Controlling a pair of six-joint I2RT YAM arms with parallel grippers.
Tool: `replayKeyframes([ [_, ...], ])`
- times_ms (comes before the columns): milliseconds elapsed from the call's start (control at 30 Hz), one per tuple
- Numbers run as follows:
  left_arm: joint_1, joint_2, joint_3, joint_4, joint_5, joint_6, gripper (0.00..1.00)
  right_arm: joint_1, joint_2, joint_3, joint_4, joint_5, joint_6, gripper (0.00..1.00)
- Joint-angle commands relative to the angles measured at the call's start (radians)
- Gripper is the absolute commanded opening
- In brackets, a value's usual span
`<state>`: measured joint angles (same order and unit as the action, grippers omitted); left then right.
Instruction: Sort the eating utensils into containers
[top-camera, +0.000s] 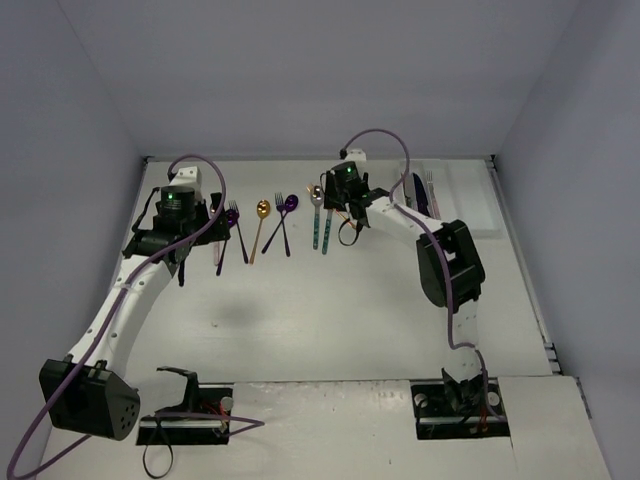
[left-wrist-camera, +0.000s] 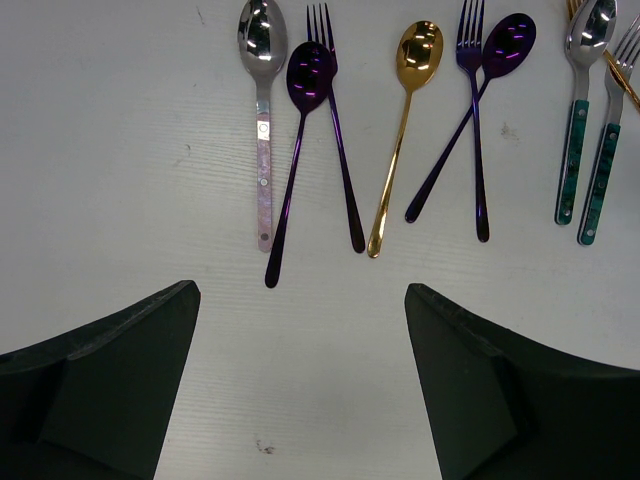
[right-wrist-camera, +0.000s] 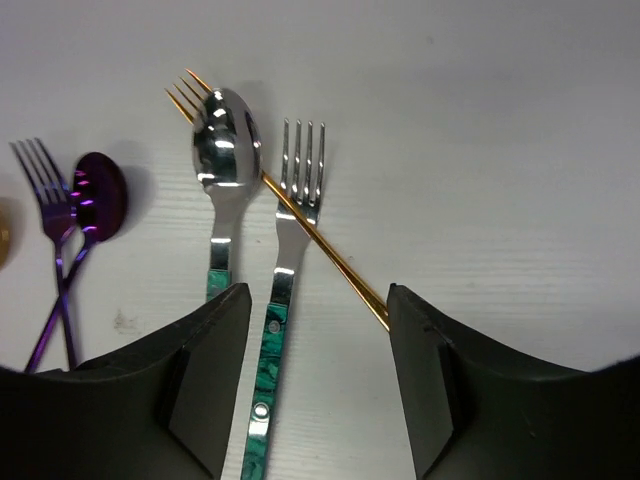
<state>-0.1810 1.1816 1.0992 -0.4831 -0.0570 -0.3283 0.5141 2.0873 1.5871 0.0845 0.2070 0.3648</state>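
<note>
Now, right tool (right-wrist-camera: 315, 300): released, jaws apart and closed on nothing; it hangs over the teal-handled fork (right-wrist-camera: 285, 290).
Key relation: the fork's handle runs between my two jaws, nearer to the left-hand one in the wrist view, with the tines pointing away from me. Its long axis follows the gap, so I judge that closing would squeeze it across its width.
Crossing: a gold fork (right-wrist-camera: 330, 255) seems to pass slantwise over it and under the teal-handled spoon (right-wrist-camera: 225, 170) just beside.
Left tool (left-wrist-camera: 300, 292): released too and wide, over bare tabletop (left-wrist-camera: 120, 150); the gold spoon (left-wrist-camera: 405, 130) lies ahead of it.
Nearer arm: the right one; the white tray (top-camera: 468, 200) is on its side, well apart.
Hidden: my jaws cut off the handle ends, and I cannot make out the tray compartments.
</note>
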Motion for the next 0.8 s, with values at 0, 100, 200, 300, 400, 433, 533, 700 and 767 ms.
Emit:
replayKeyframes([
  [0,0.008,-0.011,0.024,0.03,-0.007,0.008,0.82,0.038,0.049,0.071,0.023,0.085,0.1,0.52],
  [100,0.008,-0.011,0.024,0.029,-0.006,0.007,0.82,0.053,0.083,0.086,0.026,0.081,0.118,0.5],
  [200,0.008,-0.009,0.024,0.03,-0.007,0.007,0.82,0.058,0.112,0.093,0.025,0.072,0.139,0.5],
  [300,0.008,-0.007,0.024,0.03,-0.006,0.006,0.81,0.061,0.138,0.091,0.026,0.077,0.156,0.49],
  [400,0.008,-0.007,0.025,0.03,-0.006,0.008,0.81,0.064,0.16,0.087,0.026,0.081,0.169,0.48],
  [433,0.009,-0.007,0.026,0.03,-0.006,0.008,0.82,0.064,0.167,0.085,0.026,0.086,0.173,0.47],
  [533,0.009,-0.007,0.025,0.03,-0.006,0.008,0.82,0.064,0.177,0.069,0.026,0.11,0.18,0.41],
  [700,0.009,-0.005,0.025,0.031,-0.004,0.007,0.82,0.064,0.18,0.037,0.024,0.132,0.18,0.31],
  [767,0.008,-0.005,0.024,0.029,-0.004,0.008,0.82,0.064,0.172,0.019,0.025,0.141,0.175,0.18],
])
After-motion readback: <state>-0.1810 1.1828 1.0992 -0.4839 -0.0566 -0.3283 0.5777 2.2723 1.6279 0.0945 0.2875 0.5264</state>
